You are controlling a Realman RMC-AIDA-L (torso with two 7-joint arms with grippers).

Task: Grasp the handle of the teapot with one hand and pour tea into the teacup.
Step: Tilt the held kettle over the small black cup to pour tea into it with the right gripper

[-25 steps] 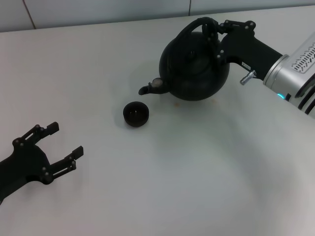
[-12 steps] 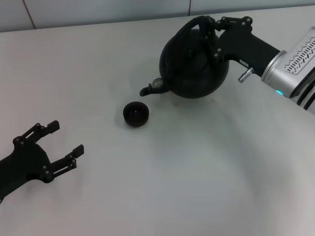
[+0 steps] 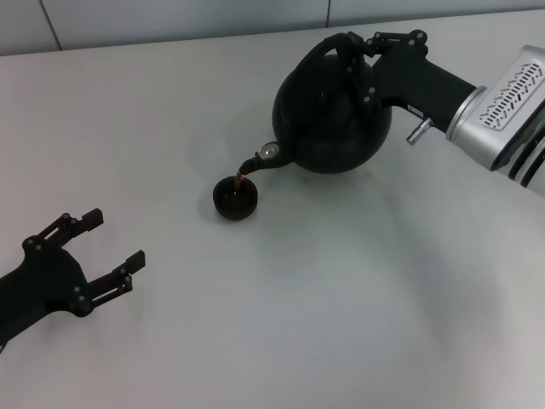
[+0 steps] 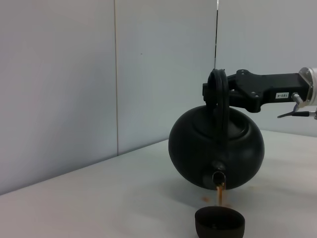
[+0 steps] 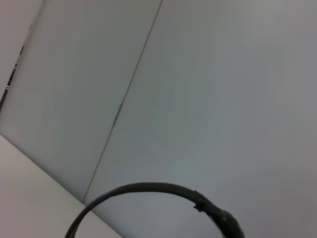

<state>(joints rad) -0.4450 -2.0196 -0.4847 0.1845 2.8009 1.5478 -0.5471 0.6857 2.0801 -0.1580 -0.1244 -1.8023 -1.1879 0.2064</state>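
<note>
My right gripper (image 3: 364,53) is shut on the black arched handle (image 3: 334,47) of the round matte-black teapot (image 3: 328,119), held above the table and tipped spout-down. A thin brown stream of tea runs from the spout (image 3: 255,162) into the tiny black teacup (image 3: 235,197) just below it. The left wrist view shows the teapot (image 4: 215,148) tilted over the teacup (image 4: 219,223), with tea falling from the spout (image 4: 219,178). The right wrist view shows only the handle's arc (image 5: 148,191). My left gripper (image 3: 106,256) is open and empty at the near left.
The white table (image 3: 298,324) carries small brown drips (image 3: 368,174) under the teapot. A pale panelled wall (image 4: 74,74) stands behind the table's far edge.
My right gripper has tipped the teapot further, spout down and a little toward the cup. Tea now streams into the teacup. The left arm has not moved.
</note>
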